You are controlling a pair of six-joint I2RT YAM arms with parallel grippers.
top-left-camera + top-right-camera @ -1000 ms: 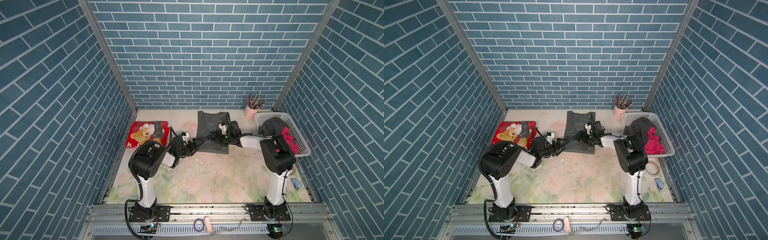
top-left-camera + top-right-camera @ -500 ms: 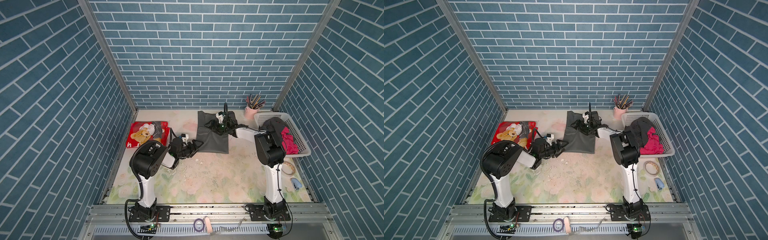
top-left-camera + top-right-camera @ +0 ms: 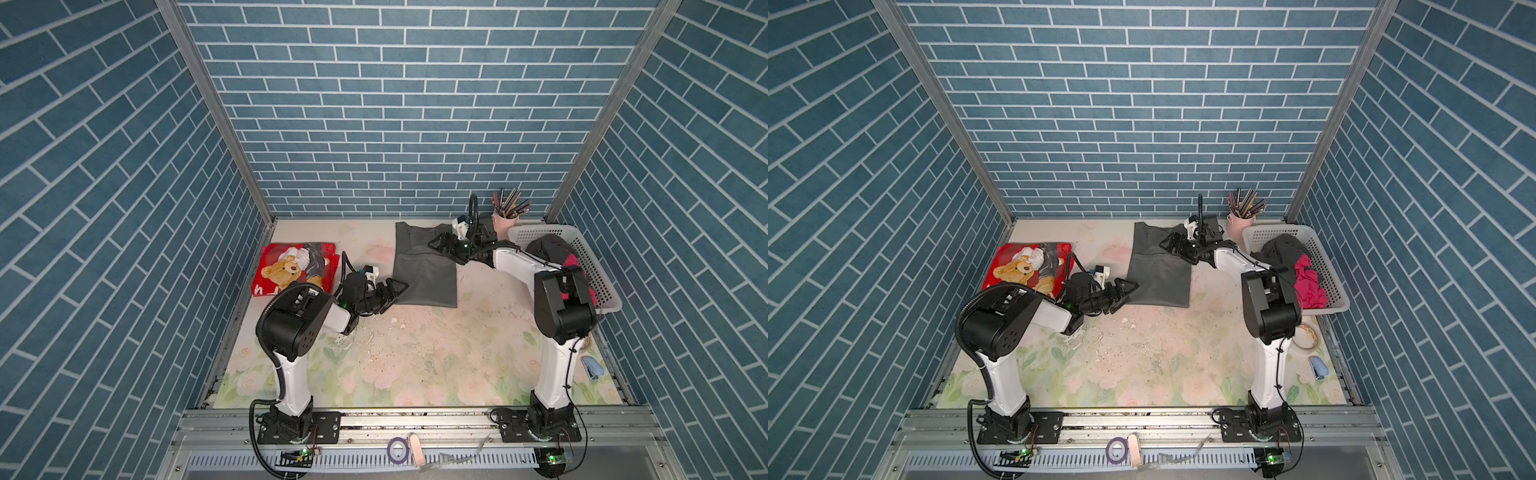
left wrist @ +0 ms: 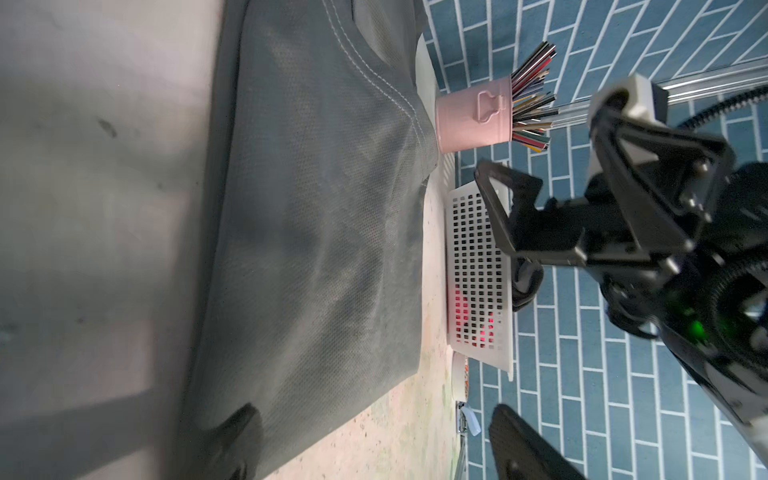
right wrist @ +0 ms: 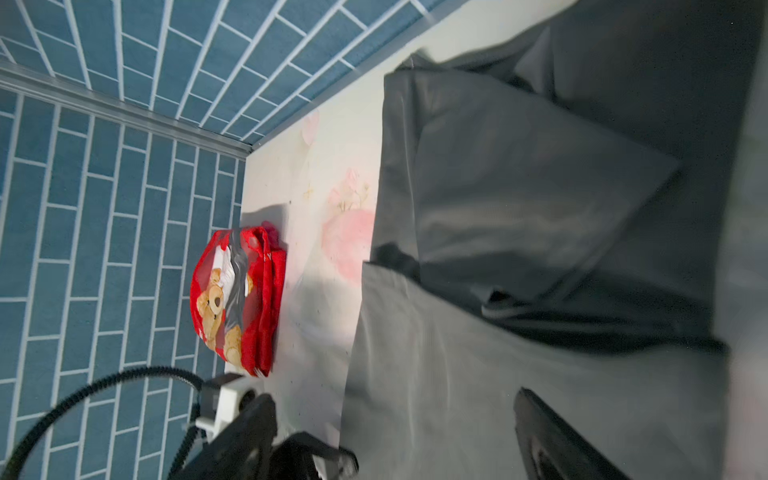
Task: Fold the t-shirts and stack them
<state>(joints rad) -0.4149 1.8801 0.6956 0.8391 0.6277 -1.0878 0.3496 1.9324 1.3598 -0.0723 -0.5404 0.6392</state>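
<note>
Flowered tabletop (image 3: 415, 357), blue brick all round. Grey t-shirt (image 3: 419, 270) lies flat mid-table, a clear gap left of the white basket (image 3: 540, 227). Left gripper (image 3: 400, 287), fingers wide apart, sits at the shirt corner farthest from the basket. Touching? Can't tell. Right gripper (image 3: 437, 245), fingers spread, hangs over the shirt's basket-side edge. Red teddy t-shirt (image 3: 297, 268) is well apart from the basket, partly behind the left arm. Dark t-shirt (image 3: 548, 247) and magenta t-shirt (image 3: 572, 261) are bunched inside it, half hidden.

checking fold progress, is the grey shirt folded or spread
Partly folded. The grey shirt lies as a long rectangle with no sleeves sticking out, and the right wrist view shows a flap laid over it.
</note>
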